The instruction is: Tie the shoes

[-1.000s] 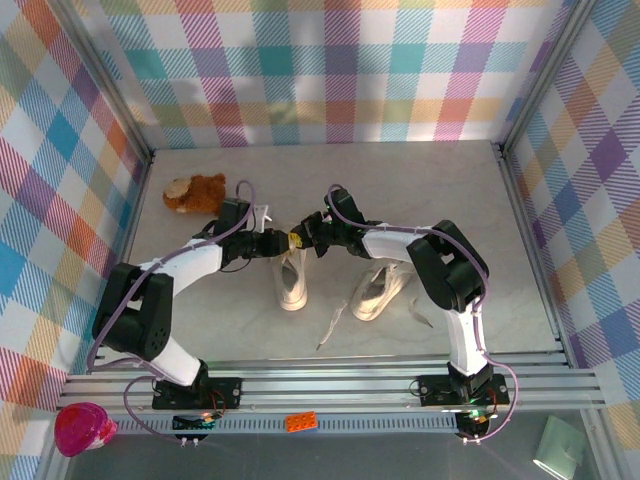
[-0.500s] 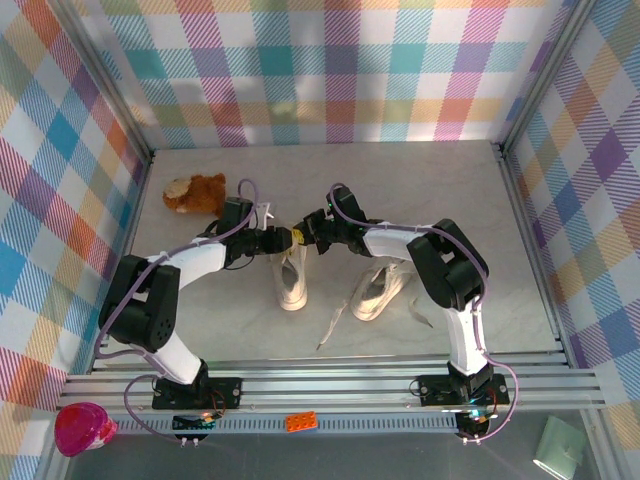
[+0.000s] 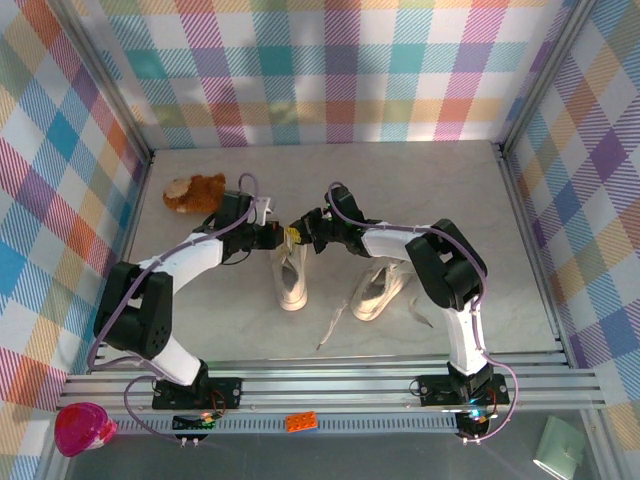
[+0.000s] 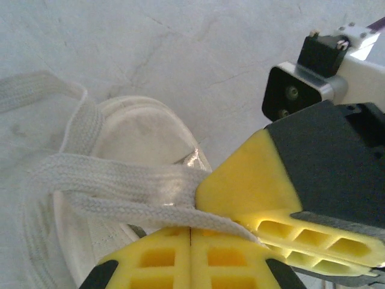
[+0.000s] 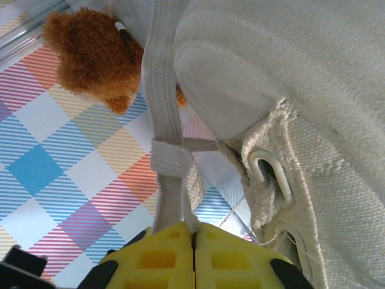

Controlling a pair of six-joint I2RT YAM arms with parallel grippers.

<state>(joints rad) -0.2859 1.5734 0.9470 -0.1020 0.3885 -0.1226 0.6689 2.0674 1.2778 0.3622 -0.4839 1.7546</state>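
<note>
Your left jaws just closed on the flat white lace [image 4: 138,209] of the cream canvas sneaker [image 4: 138,132]; right jaws are opening to let go of the lace.

We see a pale tabletop [image 3: 430,190] with fine grey veins, like marble. Two cream sneakers lie on it near the middle: one shoe [image 3: 292,285] lies straight and the other shoe [image 3: 378,290], just beside it, lies slanted. Loose white laces [image 3: 330,325] trail over the surface. A brown plush toy [image 3: 195,192] lies near the far left corner.
</note>
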